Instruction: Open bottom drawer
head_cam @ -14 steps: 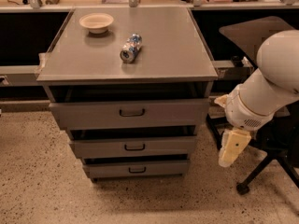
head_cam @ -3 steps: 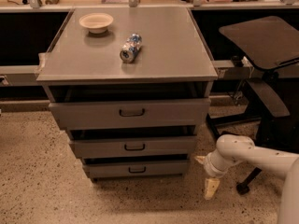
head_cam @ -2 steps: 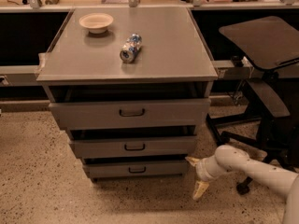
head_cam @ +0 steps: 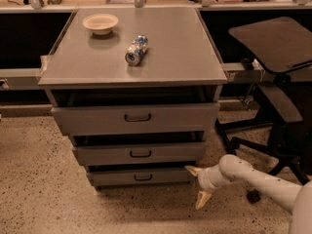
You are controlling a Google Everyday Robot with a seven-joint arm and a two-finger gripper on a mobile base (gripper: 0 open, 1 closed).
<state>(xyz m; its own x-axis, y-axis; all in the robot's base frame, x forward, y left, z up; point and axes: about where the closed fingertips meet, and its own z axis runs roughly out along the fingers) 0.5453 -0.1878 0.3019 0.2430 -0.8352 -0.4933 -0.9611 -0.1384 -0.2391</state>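
The bottom drawer (head_cam: 141, 176) is the narrowest grey front, lowest of three in the grey cabinet, with a small dark bar handle (head_cam: 143, 178) at its centre. It sits nearly flush, with a thin dark gap above it. My gripper (head_cam: 197, 184) is low near the floor, just right of the drawer's right end. Its two cream fingers (head_cam: 202, 198) are spread apart, one up by the drawer's corner and one down. It holds nothing. The white arm (head_cam: 263, 182) comes in from the lower right.
The mid drawer (head_cam: 140, 153) and top drawer (head_cam: 137, 117) stand above. On the cabinet top (head_cam: 170, 52) lie a bowl (head_cam: 100, 23) and a tipped can (head_cam: 136, 50). A black office chair (head_cam: 278, 82) stands to the right. Speckled floor lies in front.
The arm has swung down from beside the cabinet to floor level and moved left. The gripper now sits close to the bottom drawer's right end. The drawers have not moved.
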